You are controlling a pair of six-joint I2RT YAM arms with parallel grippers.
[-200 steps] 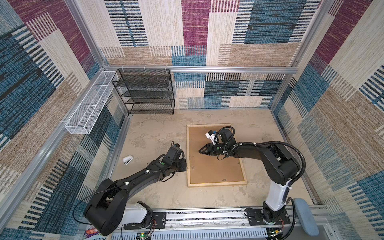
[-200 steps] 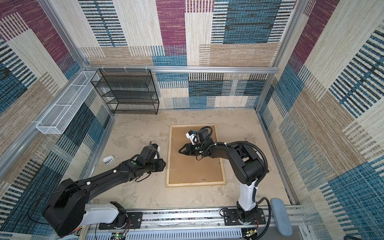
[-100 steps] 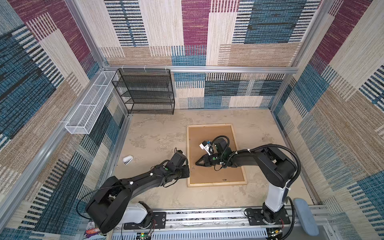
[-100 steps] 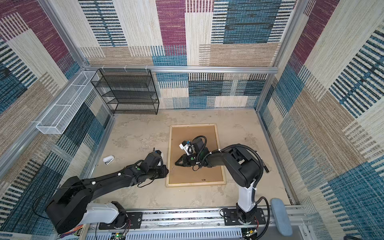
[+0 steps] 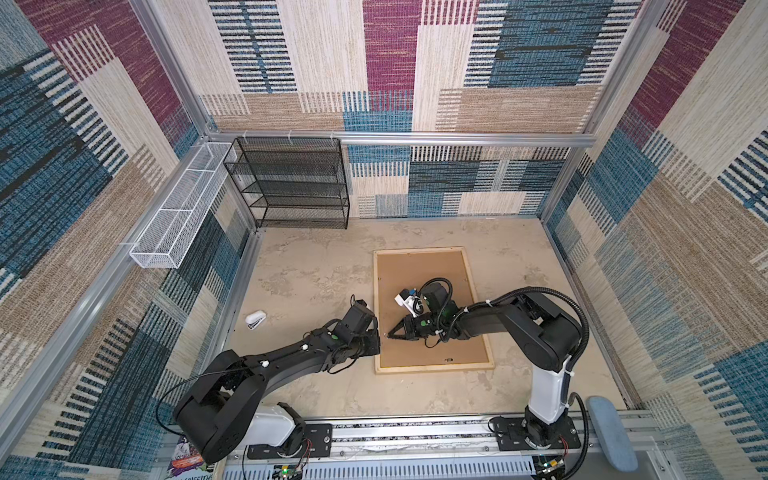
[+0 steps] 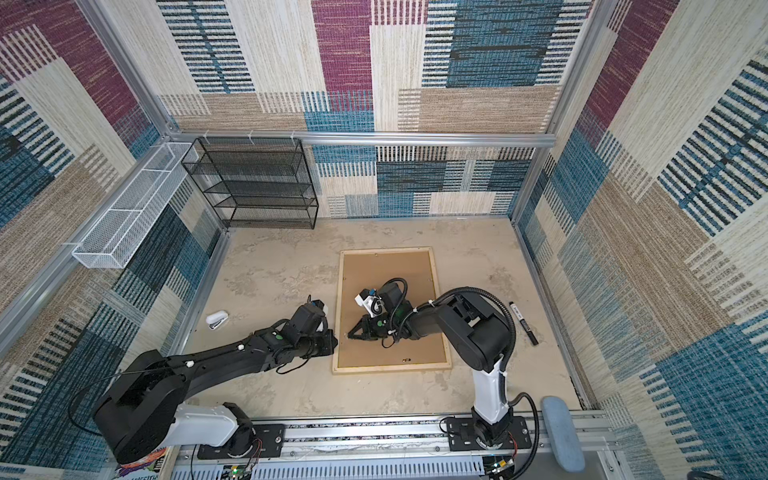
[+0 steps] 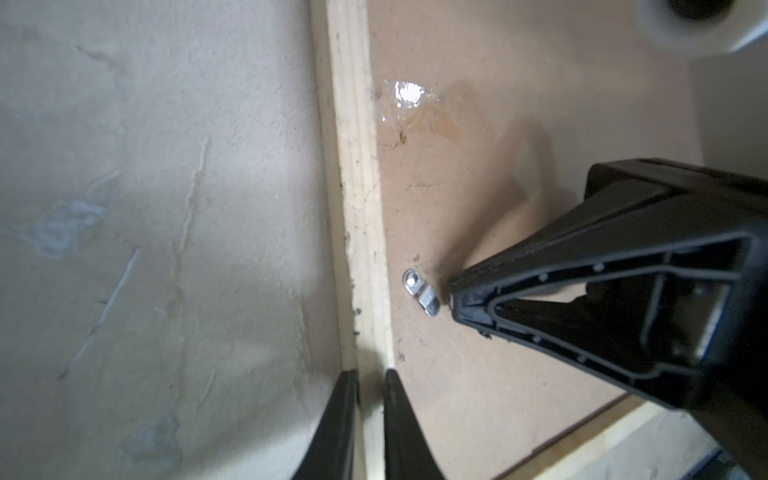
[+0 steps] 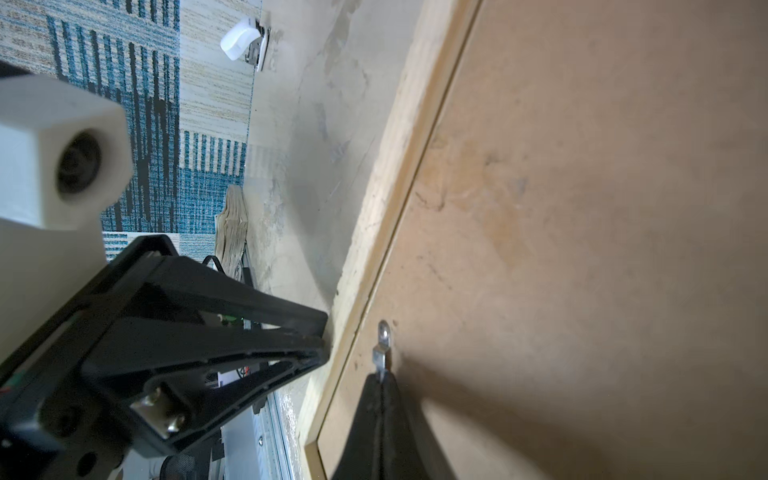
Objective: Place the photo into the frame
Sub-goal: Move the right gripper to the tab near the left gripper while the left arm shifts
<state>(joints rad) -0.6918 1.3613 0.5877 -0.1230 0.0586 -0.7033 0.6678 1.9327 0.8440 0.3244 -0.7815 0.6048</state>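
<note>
The frame (image 5: 419, 250) (image 6: 386, 249) lies flat on the floor in both top views, with a brown backing board (image 5: 419, 274) filling it. The photo is hidden. My left gripper (image 5: 376, 345) (image 6: 334, 343) (image 7: 370, 374) is shut on the frame's left wooden strip (image 7: 357, 166), one finger on each side of it. My right gripper (image 5: 388, 334) (image 6: 348, 336) (image 8: 382, 376) is shut over the board. Its tips meet the end of a small metal tab (image 7: 422, 297) (image 8: 381, 349) screwed to the board near that strip. I cannot tell whether the tab is pinched.
A white stapler (image 5: 255, 320) (image 6: 217, 320) lies on the floor to the left. A black marker (image 6: 524, 323) lies right of the frame. A black wire shelf (image 5: 291, 183) and a white wire basket (image 5: 178, 208) stand at the back left. A blue-grey pad (image 5: 611, 432) sits front right.
Both grippers moved toward the front along the frame's left side. The left one closed onto the wooden strip. The right one shut and came down to the metal tab.
</note>
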